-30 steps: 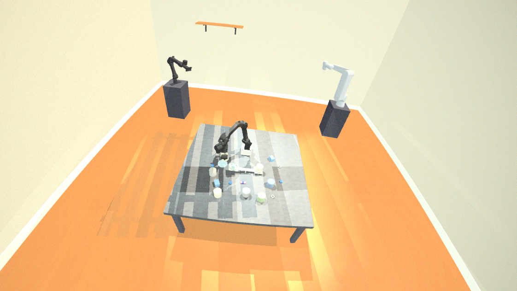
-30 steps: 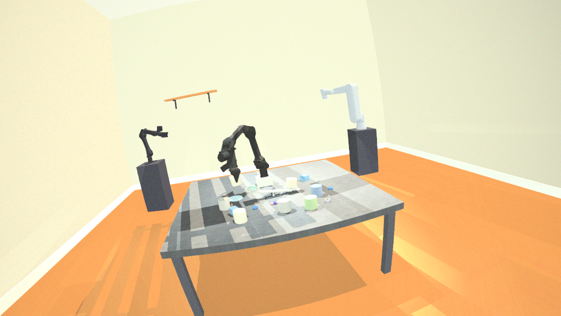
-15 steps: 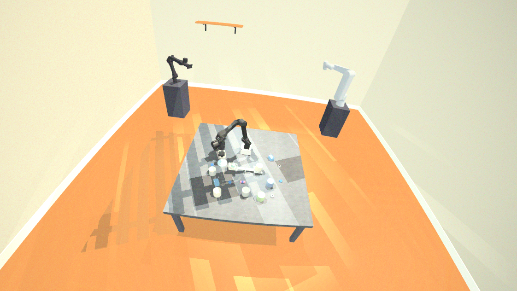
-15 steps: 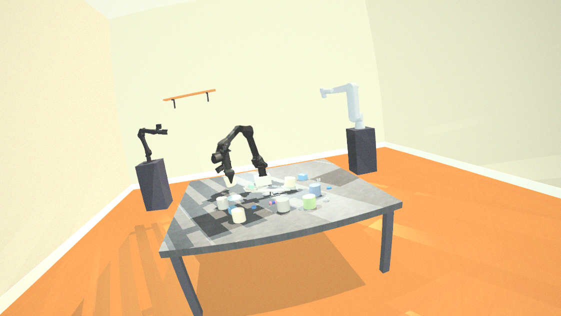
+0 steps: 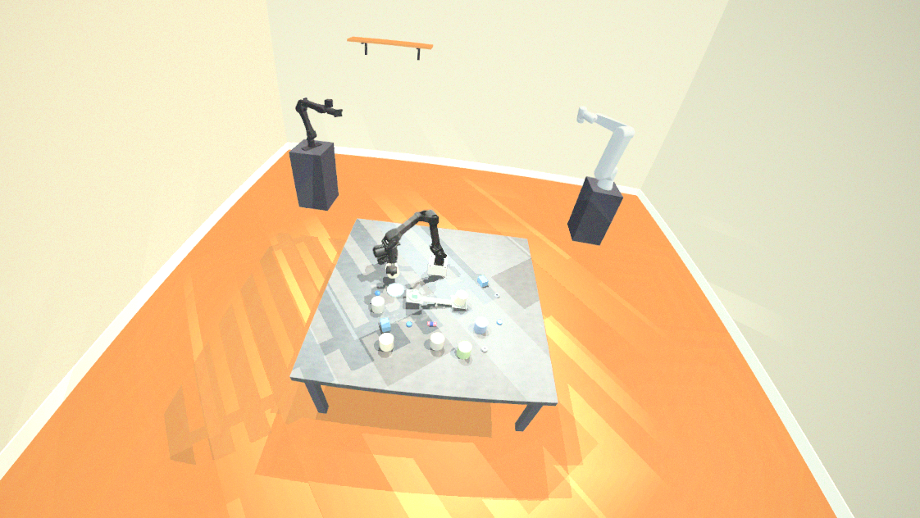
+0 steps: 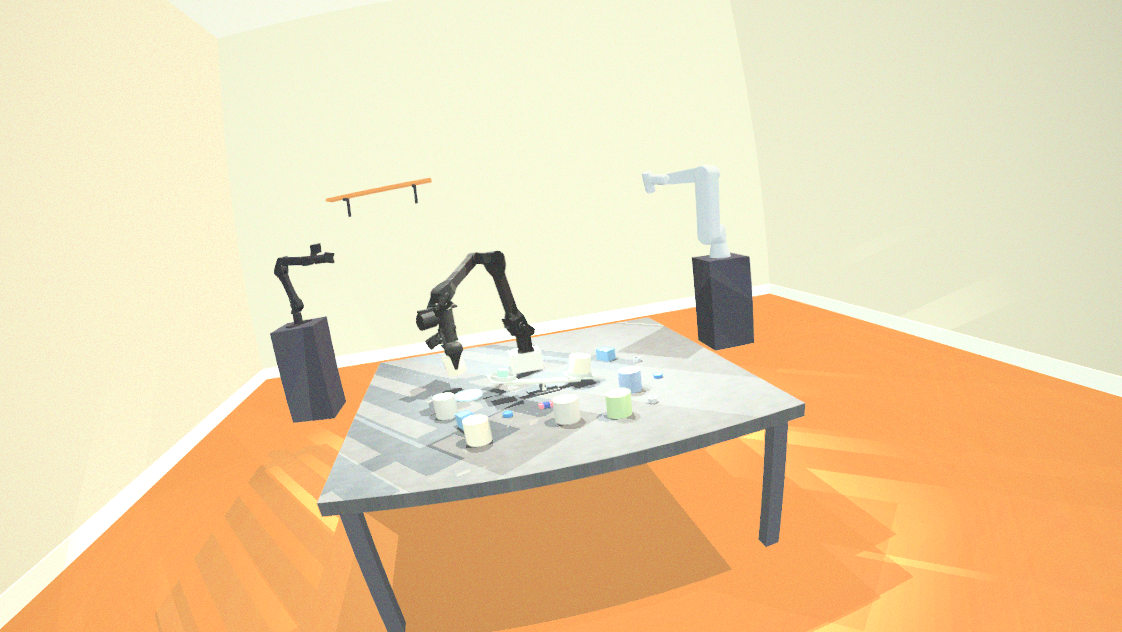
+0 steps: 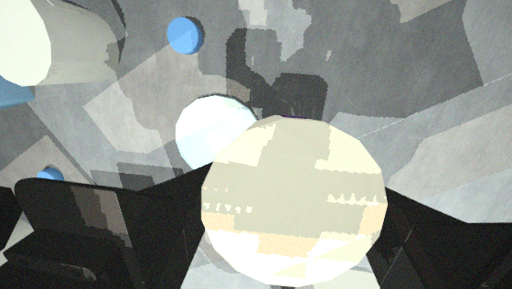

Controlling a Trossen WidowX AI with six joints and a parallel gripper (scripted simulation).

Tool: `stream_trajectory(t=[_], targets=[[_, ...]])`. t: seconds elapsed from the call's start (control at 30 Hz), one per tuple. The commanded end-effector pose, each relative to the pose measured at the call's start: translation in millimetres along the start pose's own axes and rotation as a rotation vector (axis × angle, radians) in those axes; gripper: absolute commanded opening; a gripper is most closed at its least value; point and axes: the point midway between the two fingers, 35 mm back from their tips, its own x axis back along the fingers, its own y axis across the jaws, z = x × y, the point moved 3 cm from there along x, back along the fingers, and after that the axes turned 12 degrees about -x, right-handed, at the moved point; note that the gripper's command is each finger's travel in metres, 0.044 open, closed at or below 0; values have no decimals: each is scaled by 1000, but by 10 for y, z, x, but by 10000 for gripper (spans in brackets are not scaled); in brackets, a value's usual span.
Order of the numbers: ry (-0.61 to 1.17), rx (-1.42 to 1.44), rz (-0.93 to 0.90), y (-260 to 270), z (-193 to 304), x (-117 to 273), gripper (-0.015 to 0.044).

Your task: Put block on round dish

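Note:
My gripper is shut on a cream cup, held up off the table behind and slightly left of the round dish. The pale round dish is partly hidden by the cup in the wrist view. The white balance stands right of the dish. A small pale green block seems to lie uncovered on its left end, small in view. The other cream cup stands on its right end.
Near the dish are a pale cup and a small blue disc. Towards the front are a blue block, a cream cup, a grey cup, a green cup and a blue cup.

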Motion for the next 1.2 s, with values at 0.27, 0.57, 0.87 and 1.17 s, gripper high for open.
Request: stream_trajectory(t=[0.27, 0.57, 0.87, 1.17], targets=[[-9, -4, -7, -373, -138, -135, 0], [-10, -4, -7, -390, -152, -335, 0], [-9, -4, -7, -393, -146, -546, 0], [-9, -4, -7, -392, -149, -675, 0]])
